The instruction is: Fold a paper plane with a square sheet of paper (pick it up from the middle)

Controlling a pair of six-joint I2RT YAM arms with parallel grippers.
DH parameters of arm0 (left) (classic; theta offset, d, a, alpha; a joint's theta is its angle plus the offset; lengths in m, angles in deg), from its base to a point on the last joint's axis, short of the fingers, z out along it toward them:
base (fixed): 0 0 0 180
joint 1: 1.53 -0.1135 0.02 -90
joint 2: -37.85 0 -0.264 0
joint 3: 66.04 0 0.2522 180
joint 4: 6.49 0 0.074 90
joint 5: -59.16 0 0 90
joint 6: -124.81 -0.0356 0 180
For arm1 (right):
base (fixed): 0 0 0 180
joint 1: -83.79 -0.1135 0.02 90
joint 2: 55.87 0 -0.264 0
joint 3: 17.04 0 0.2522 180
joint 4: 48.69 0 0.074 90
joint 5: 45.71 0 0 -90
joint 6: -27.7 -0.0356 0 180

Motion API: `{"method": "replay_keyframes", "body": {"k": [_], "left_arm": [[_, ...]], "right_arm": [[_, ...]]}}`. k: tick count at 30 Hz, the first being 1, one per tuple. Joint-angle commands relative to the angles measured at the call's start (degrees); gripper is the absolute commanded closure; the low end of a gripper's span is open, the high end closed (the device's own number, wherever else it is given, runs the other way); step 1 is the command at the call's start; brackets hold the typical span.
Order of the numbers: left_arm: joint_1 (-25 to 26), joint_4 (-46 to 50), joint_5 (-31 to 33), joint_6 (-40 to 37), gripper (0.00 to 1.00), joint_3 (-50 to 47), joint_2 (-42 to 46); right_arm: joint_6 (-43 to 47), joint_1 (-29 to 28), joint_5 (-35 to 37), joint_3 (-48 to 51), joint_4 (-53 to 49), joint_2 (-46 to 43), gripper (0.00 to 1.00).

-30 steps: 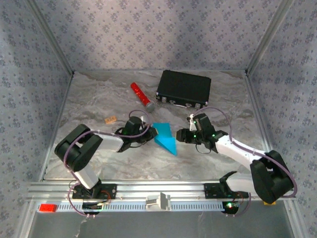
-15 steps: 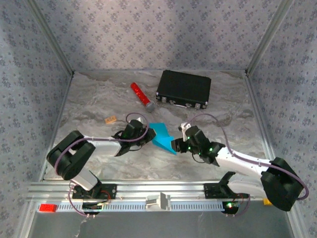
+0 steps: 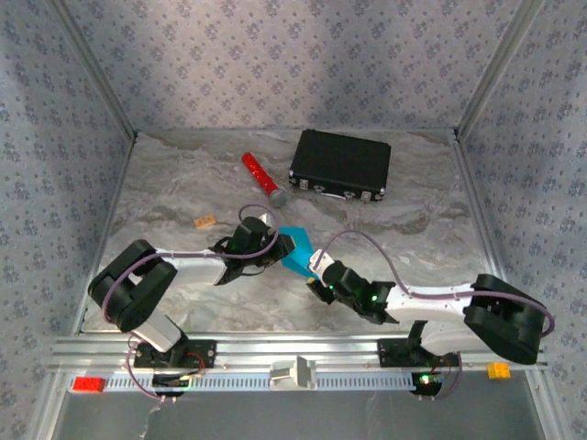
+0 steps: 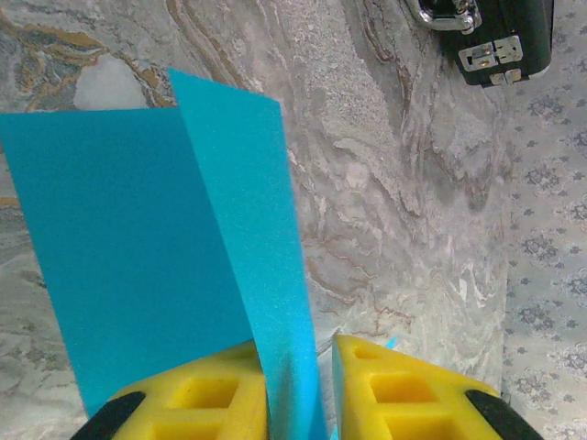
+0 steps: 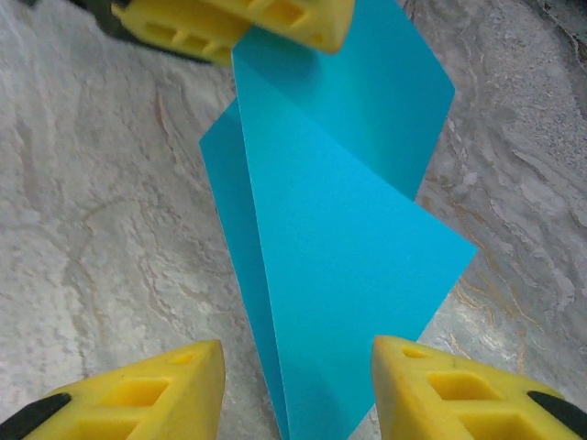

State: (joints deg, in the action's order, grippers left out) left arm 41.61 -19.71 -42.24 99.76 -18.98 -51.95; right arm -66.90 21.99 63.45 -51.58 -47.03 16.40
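Observation:
The paper plane (image 3: 298, 252), a folded bright cyan dart, lies mid-table with its point toward the near edge. My left gripper (image 3: 278, 249) is at its far left end. In the left wrist view the raised centre fold (image 4: 248, 229) stands between the jaws against the left finger (image 4: 193, 394), and a narrow gap shows beside the right finger (image 4: 404, 390). My right gripper (image 3: 316, 280) is at the plane's near tip. In the right wrist view its jaws (image 5: 298, 353) stand wide on either side of the pointed end (image 5: 339, 247) without touching it.
A black case (image 3: 340, 165) lies at the back right, with a red cylinder (image 3: 262, 178) to its left. A small tan piece (image 3: 205, 221) sits behind the left arm. The metal rail (image 3: 293, 353) runs along the near edge.
My right arm has swung down and left, from beside the plane to its near tip. The left jaws have parted slightly from the centre fold.

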Motion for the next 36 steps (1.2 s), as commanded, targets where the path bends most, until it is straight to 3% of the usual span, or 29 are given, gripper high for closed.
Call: {"method": "replay_keyframes", "body": {"k": [1, 16, 27, 36], "left_arm": [[-0.6, -0.8, -1.6, -1.4, 0.77, 0.7, -0.3], [-1.1, -0.9, -2.5, -1.5, 0.80, 0.9, -0.7], [-1.1, -0.6, -2.5, -1.5, 0.81, 1.0, -0.8], [-1.2, -0.1, -2.3, -1.5, 0.83, 1.1, -0.7]], "right_arm": [[3.2, -1.0, 5.7, -2.4, 2.1, 2.4, 0.53], [4.1, -1.6, 9.4, -4.8, 3.9, 10.0, 0.60], [2.0, -1.6, 9.0, -5.1, 3.1, 11.1, 0.68], [1.3, -1.6, 8.5, -5.5, 3.2, 11.2, 0.69]]}}
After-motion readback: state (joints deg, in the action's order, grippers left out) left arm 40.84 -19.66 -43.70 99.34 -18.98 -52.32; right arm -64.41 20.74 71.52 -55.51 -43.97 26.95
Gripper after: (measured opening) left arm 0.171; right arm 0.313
